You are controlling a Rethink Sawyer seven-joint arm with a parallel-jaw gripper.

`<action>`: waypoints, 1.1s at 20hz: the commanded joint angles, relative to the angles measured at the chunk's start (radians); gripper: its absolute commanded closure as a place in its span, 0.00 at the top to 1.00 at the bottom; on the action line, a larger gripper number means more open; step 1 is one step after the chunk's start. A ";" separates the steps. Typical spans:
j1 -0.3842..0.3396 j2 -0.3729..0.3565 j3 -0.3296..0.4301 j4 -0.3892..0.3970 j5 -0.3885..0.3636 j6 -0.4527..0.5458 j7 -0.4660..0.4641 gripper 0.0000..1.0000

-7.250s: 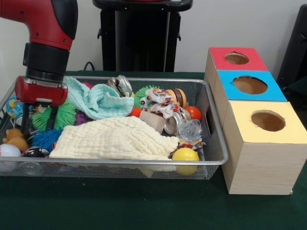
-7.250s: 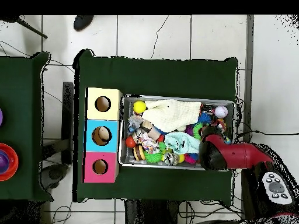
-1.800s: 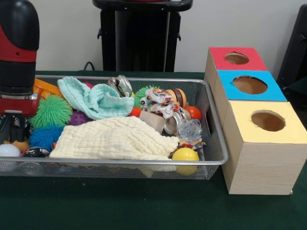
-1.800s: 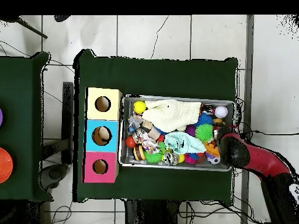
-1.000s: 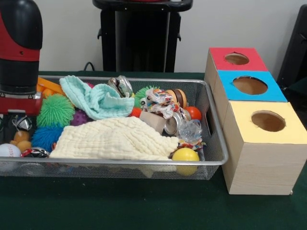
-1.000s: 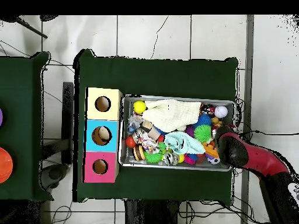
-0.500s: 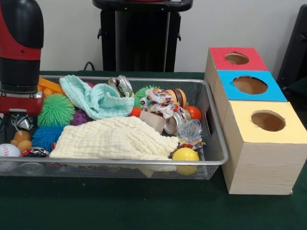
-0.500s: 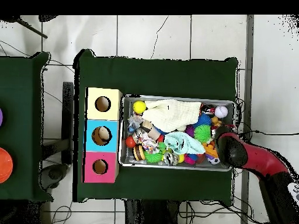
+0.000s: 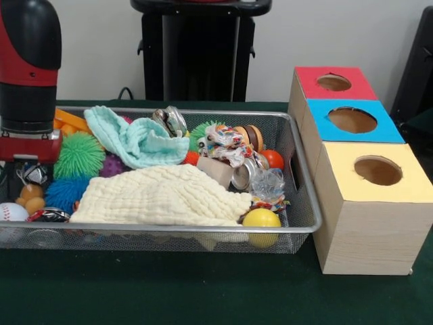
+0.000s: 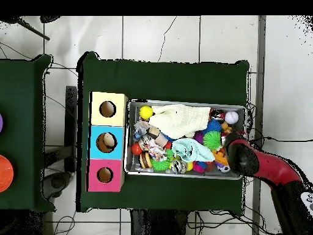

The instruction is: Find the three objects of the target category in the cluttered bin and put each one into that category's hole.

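Jaws hidden under red wrist, can't tell their state, gripper [image 9: 26,166] low at wire bin [image 9: 203,237] end, beside green spiky ball [image 9: 79,155], baseball [image 9: 12,212] near.

We see the front view evenly and softly lit, with no hard shadows; light seems to come from above, since the wooden boxes [image 9: 365,169] throw only a faint shade on the green cloth [image 9: 203,291] at their base. The wire bin [image 9: 301,203] shows mild glints along its rim. The holes in the box tops stay dim inside. Fine detail among the bin's clutter is somewhat soft. In the overhead view the pale floor tiles [image 10: 153,37] look bright and the cloth very dark.
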State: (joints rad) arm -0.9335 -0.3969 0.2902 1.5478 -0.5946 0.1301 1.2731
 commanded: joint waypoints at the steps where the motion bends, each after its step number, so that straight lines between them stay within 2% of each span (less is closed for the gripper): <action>1: -0.018 0.134 0.069 0.059 -0.044 0.144 -0.032 1.00; 9: -0.035 0.217 0.075 0.003 -0.086 0.109 -0.062 1.00; 14: -0.015 0.203 0.061 0.001 -0.097 0.120 -0.067 1.00; 15: -0.011 0.201 0.057 -0.001 -0.101 0.121 -0.070 0.00; 18: -0.003 0.189 0.053 0.006 -0.109 0.098 -0.058 0.00; 22: 0.019 0.129 0.049 0.044 -0.109 0.100 -0.042 0.00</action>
State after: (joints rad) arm -0.9536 -0.3651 0.3120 1.5247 -0.6081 0.1303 1.2731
